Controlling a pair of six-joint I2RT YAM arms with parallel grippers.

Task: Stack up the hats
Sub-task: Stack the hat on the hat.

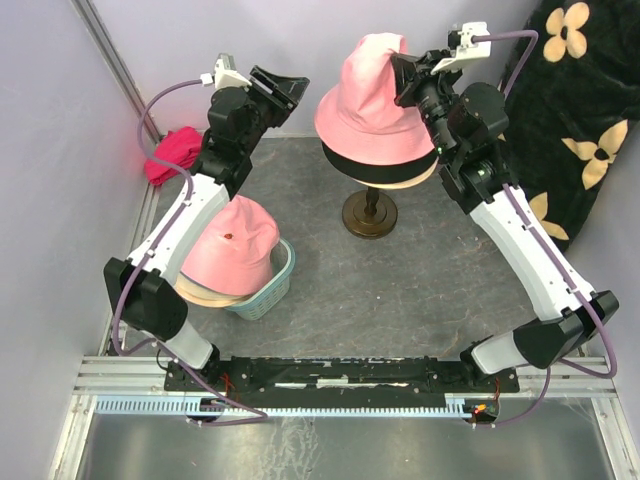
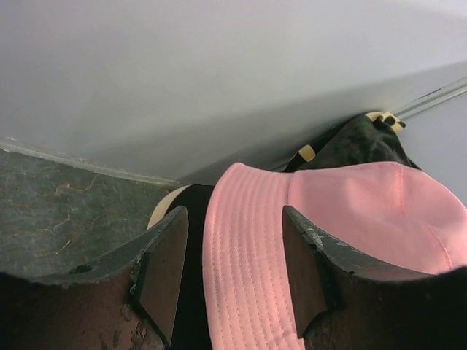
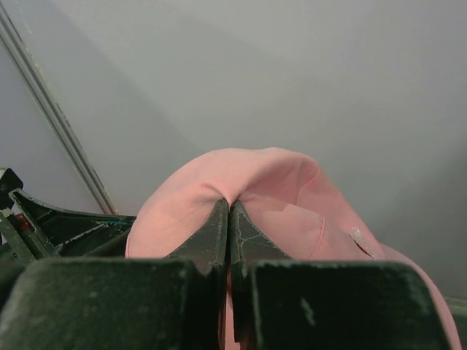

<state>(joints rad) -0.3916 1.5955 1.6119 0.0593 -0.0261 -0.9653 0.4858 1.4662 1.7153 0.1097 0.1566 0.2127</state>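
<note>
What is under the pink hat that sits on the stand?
Under the pink hat a black hat shows its brim, and below that a beige rim, probably another hat. Their crowns and whatever carries them are covered; only the dark stand shows.

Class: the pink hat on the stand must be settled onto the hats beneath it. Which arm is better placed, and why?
Right. The right tool is shut on the crown of the pink hat, so it can probably press it down. The left tool stands open by the brim, gripping nothing.
</note>
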